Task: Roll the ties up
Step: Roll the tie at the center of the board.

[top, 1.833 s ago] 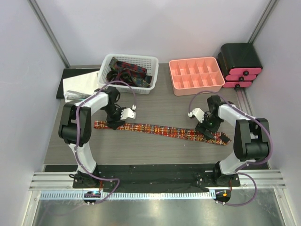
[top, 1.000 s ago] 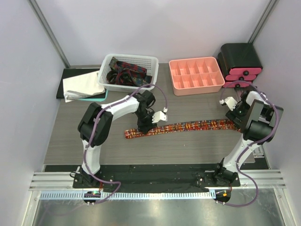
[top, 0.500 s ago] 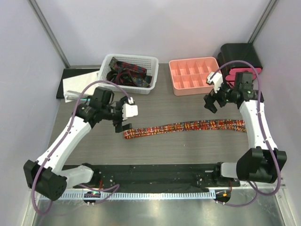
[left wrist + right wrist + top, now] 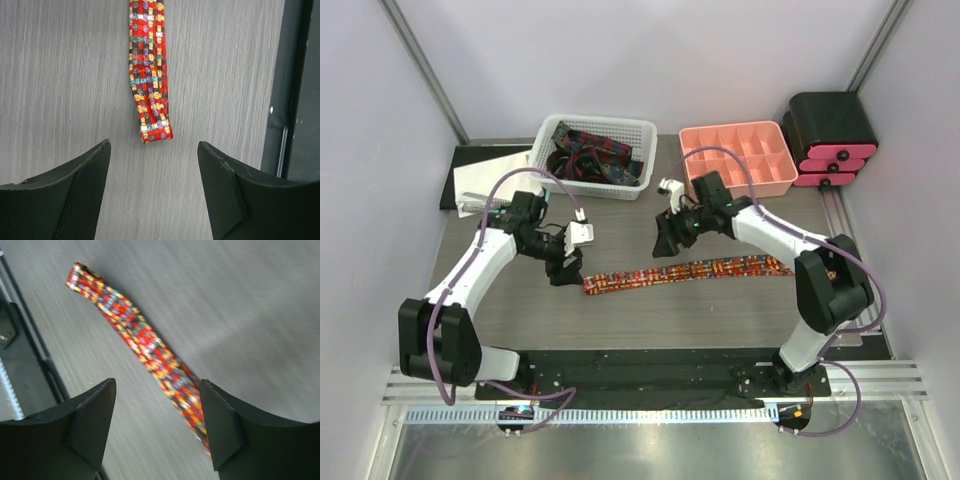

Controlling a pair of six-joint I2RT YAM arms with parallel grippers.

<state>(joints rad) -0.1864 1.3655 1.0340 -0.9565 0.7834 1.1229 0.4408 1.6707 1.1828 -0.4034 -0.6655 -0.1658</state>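
Observation:
A red tie (image 4: 700, 269) with a small yellow-orange pattern lies flat across the table, its left end at the left (image 4: 592, 285). Its right end runs under my right arm. My left gripper (image 4: 566, 268) is open and empty, just left of the tie's left end. In the left wrist view the tie's end (image 4: 152, 131) lies just ahead of the open gripper (image 4: 154, 167). My right gripper (image 4: 666, 234) is open and empty, hovering over the tie's left-middle part. The right wrist view shows the tie (image 4: 145, 340) passing between the open jaws (image 4: 157, 392). More ties (image 4: 595, 152) fill a basket.
The white basket (image 4: 542, 152) stands at the back left. A pink compartment tray (image 4: 735, 160) is at the back middle and a black-and-pink drawer box (image 4: 832, 135) at the back right. White sheets (image 4: 490, 180) lie left of the basket. A black rail (image 4: 295, 100) borders the table's near edge.
My right arm has swung left from the back right to over the tie's left-middle part. My left gripper has moved up beside the tie's left end. The tie lies where it was.

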